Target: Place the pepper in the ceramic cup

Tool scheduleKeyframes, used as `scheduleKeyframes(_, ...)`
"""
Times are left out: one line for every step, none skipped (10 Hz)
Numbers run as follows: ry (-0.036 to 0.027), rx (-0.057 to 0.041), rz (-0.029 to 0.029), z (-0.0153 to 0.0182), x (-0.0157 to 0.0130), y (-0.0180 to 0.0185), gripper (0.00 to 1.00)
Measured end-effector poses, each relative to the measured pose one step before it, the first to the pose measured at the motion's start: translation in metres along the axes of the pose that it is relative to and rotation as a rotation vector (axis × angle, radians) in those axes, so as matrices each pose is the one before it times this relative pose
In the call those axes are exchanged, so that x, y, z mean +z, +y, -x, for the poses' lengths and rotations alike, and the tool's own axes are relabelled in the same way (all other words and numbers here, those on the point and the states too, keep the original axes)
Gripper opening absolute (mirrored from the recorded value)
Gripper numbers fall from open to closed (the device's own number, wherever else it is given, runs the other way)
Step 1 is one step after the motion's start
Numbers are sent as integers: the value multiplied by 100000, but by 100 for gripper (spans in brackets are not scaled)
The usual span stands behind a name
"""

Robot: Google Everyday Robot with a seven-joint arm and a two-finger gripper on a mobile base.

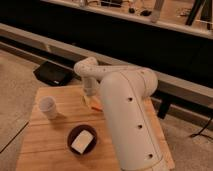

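the gripper (90, 93) hangs low over the back part of the desk (50, 150), jaws spread wide, gripping nothing. the pepper (94, 104) lies on the desk just beneath it. the ceramic cup (48, 107) stands upright, well apart from both. a dark bowl (70, 136) holds a white block (82, 142).

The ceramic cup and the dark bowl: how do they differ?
The ceramic cup is white; the dark bowl is nearly black. The cup is narrower; the bowl is wider. The bowl holds a white block; the cup looks empty. Both stand upright on the wooden table. The end effector is over the pepper.
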Motion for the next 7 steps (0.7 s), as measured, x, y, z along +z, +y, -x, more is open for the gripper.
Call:
scheduleKeyframes(751,-598,-469,81,283,145,65)
scheduleKeyframes(864,-536,-704,68,331,70,65)
scheduleKeyframes(718,-465,-647,80,264,56,65)
scheduleKeyframes(701,-67,-810,87,264,-18,65)
scheduleKeyframes(556,186,-425,86,256,31,65)
scheduleKeyframes(355,201,-489,87,168,-16,63)
scheduleKeyframes(367,340,-584,85,206,-72,53)
